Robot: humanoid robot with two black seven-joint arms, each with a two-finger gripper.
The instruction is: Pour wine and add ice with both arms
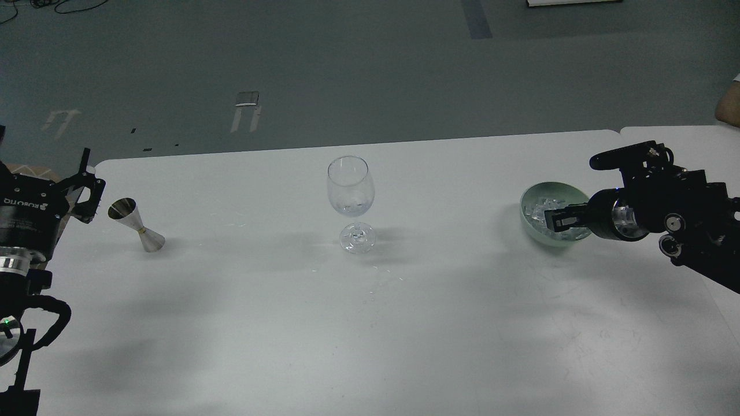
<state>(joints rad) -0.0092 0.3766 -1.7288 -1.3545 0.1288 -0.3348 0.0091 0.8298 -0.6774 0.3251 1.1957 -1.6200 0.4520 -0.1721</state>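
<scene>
Table [370, 323]: white, wide, bare across most of the near half.
Glass [350, 188]: clear stemmed wine glass, upright at mid-table; a few small clear bits seem to lie low in its bowl, hard to make out.
Jigger [136, 225]: steel double cone, standing tilted at the left of the table, its wider mouth up and turned toward the left arm.
Bowl [535, 195]: pale green, at the right of the table, well apart from the glass.
Ice [546, 206]: heap of small clear cubes inside the bowl, partly hidden by the right arm's tip.
Left gripper [91, 188]: at the table's left edge, raised well above the jigger's height and apart from it; fingers spread, one pointing up, the other lower, nothing between them.
Right gripper [559, 221]: reaches in from the right, its tip down over the bowl and among the ice; seen dark and side-on, the fingers partly closed; whether they are pinching a cube cannot be told.
</scene>
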